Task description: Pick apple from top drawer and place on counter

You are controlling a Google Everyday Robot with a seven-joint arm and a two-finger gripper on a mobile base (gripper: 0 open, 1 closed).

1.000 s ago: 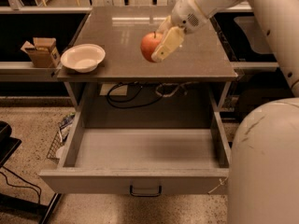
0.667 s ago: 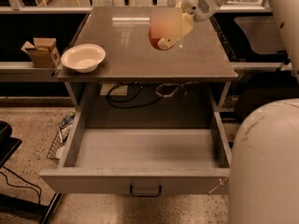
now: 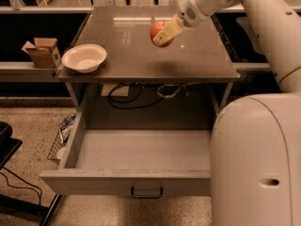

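So the gripper (image 3: 162, 36) is up over the back half of the counter (image 3: 141, 65) with its fingers closed around the apple (image 3: 154, 30). One pale finger runs across the front of it and the other is hidden behind. As far as I can tell the apple is hanging in the air, not resting on anything, since its shadow sits on the top nearer the front edge.

What could go wrong, imo: that top looks hard and glossy, and the apple is round. If it's let go from this height, it probably bounces and rolls, maybe off the front edge and straight down into the open drawer (image 3: 127, 181). Lowering until it touches first seems the safe call. The visible finger also sits toward one side of the fruit, so a quick swing might let it slip.

The surface itself reflects a strip of light near the back. A white bowl (image 3: 84, 58) sits at the front left corner, well apart from the apple. A cardboard box (image 3: 41, 52) is on a lower ledge just beside it. Cables (image 3: 127, 97) dangle under the top, the floor (image 3: 28, 121) is speckled, and the robot's white body (image 3: 254, 164) fills the right.
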